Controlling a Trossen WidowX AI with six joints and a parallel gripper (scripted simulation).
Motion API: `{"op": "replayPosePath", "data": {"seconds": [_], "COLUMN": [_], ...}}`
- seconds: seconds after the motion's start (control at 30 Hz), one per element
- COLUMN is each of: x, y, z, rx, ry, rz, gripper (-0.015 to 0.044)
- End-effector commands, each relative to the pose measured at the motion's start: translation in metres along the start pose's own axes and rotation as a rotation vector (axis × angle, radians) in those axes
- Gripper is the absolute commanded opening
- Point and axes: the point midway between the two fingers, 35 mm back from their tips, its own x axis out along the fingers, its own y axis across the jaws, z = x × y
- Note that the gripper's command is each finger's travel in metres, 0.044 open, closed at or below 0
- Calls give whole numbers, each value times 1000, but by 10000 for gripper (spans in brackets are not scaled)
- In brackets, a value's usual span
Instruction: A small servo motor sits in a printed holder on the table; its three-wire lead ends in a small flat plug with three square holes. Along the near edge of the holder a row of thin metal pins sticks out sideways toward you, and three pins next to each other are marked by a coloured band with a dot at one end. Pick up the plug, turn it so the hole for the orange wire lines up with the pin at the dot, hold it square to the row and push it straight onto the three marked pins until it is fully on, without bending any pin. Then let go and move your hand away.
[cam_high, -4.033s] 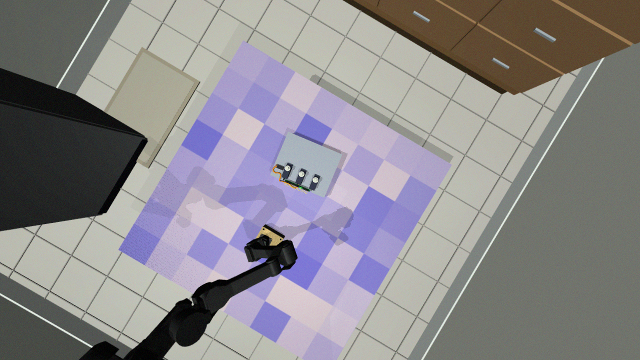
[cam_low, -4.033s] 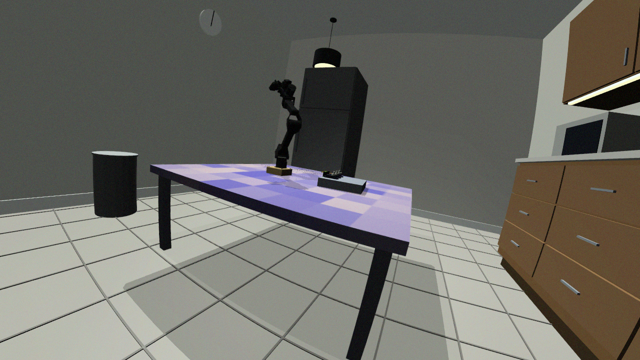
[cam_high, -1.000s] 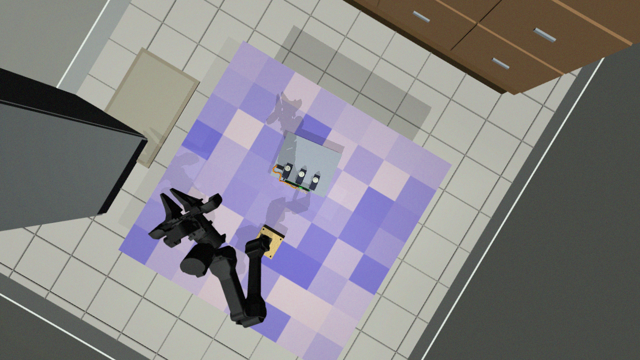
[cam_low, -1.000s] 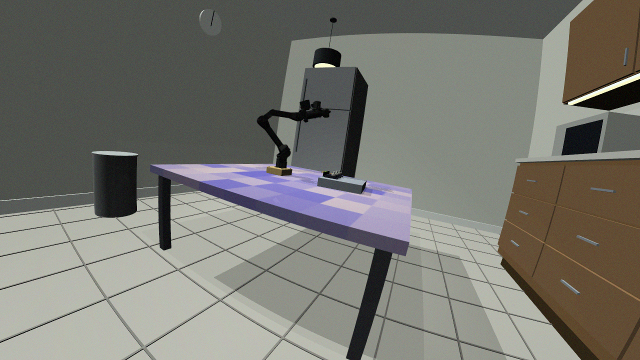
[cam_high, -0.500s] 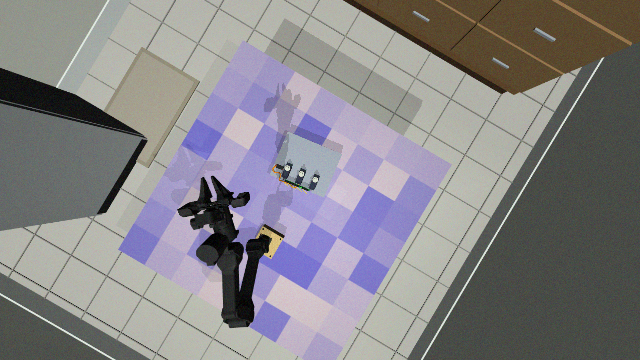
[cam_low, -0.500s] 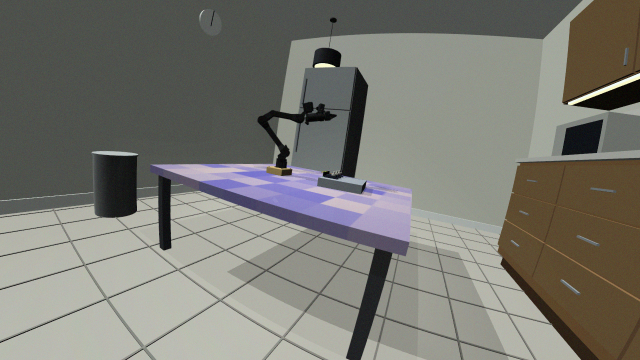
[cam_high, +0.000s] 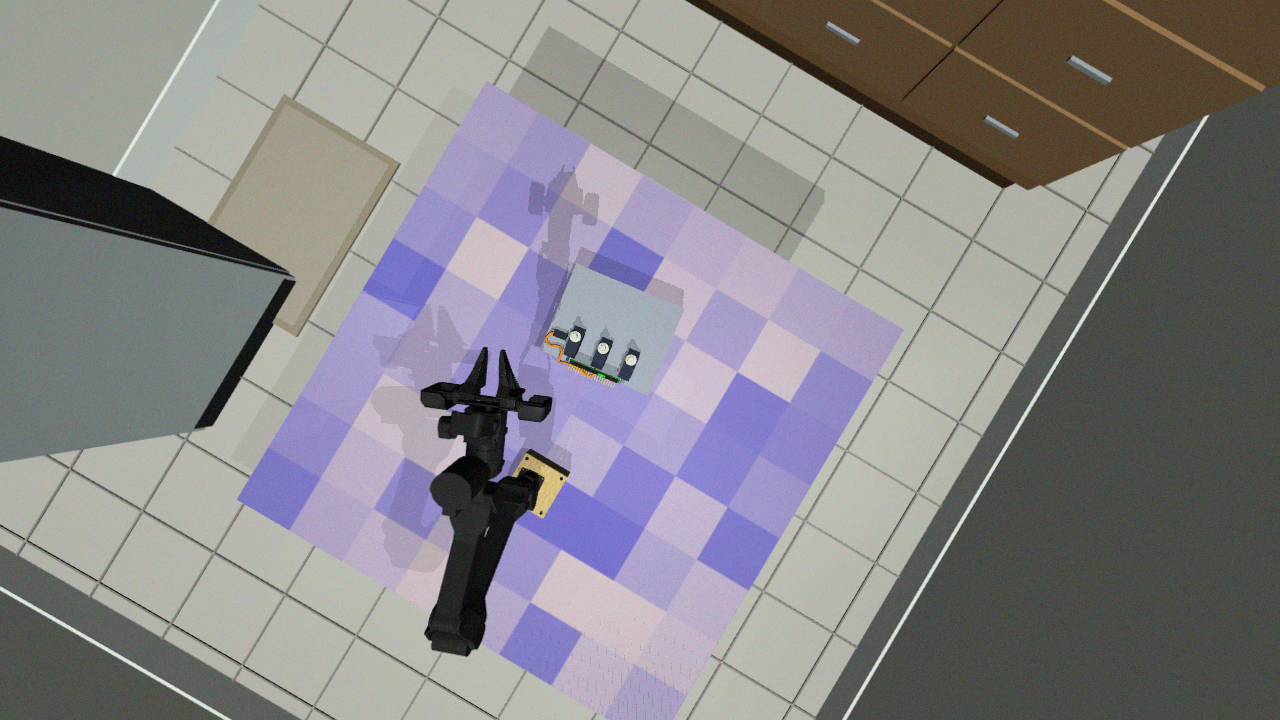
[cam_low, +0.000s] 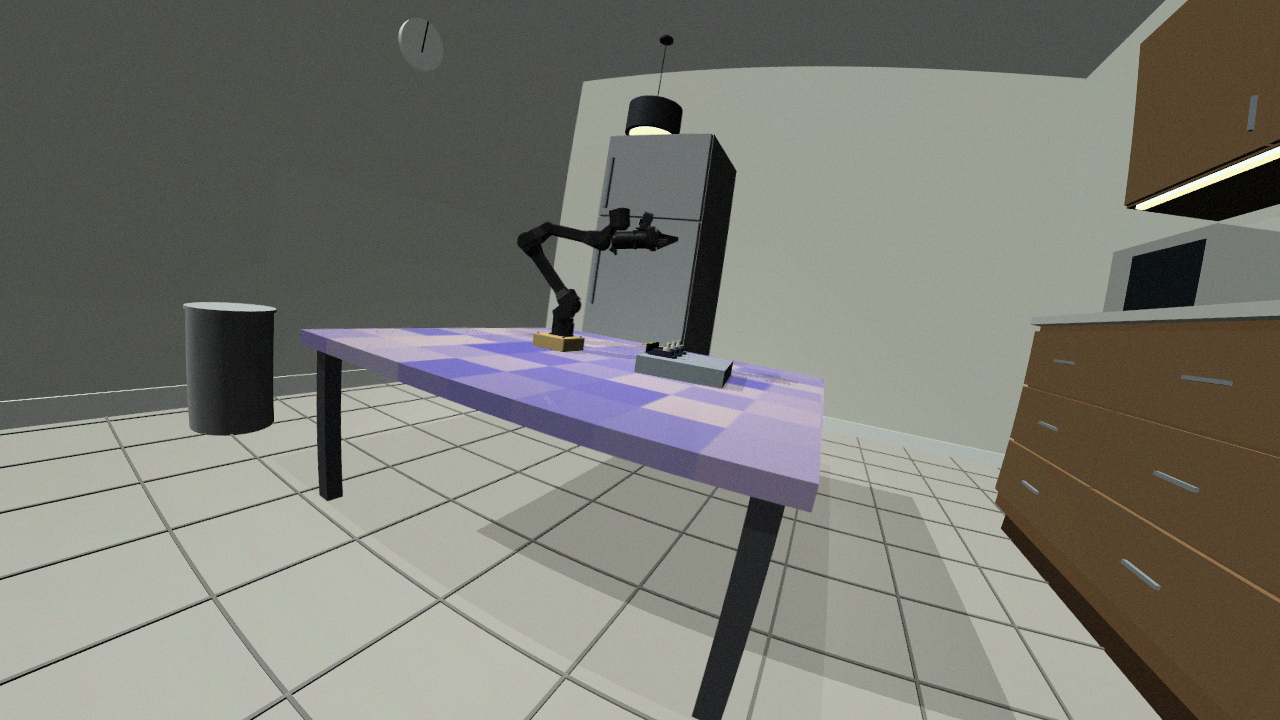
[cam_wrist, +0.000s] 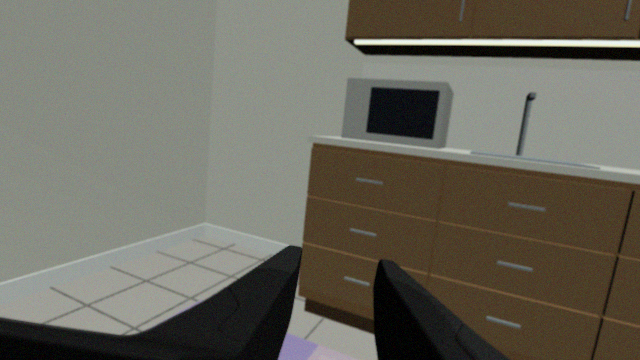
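My gripper (cam_high: 494, 351) (cam_wrist: 338, 266) (cam_low: 674, 240) is partly open with nothing between its fingers. It hangs level, high above the table, left of the holder in the top view. The grey holder block (cam_high: 617, 295) (cam_low: 680, 368) sits on the table and carries three dark parts with round white tops. A thin orange lead (cam_high: 548, 338) curls at the block's left corner and runs toward the pin row. The row of thin pins (cam_high: 606, 381) lies along the block's near edge, beside a green strip. The plug, servo, coloured band and dot are too small to tell apart.
The arm's wooden base (cam_high: 548, 488) (cam_low: 558, 342) stands on the checkered table (cam_high: 760, 420) (cam_low: 572, 394), near the block's pin side. A tall fridge (cam_high: 134, 331) (cam_low: 657, 179) stands beyond the table. Brown drawers (cam_high: 1056, 98) (cam_wrist: 370, 210) and a bin (cam_low: 230, 367) stand away from it.
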Motion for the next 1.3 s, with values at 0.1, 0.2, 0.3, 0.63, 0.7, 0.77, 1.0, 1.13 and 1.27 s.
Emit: {"op": "replayPosePath", "data": {"seconds": [0.1,0.2,0.3,0.63,0.7,0.77,1.0,1.13,1.27], "x": [-3,-6,-10,11,17,23,39,46,52], "y": [-42,-60,-78,-85,-84,-84,-80,-78,-74], "z": [-17,-24,-30,-58,-65,-73,-101,-118,-135], "rx": [-42,-56,-69,138,194,250,442,547,649], "ry": [48,68,87,240,279,320,460,539,619], "rz": [-148,-210,-272,-298,-304,-313,-360,-401,-451], "gripper": [115,115,115,115,115,115,115,115,115]}}
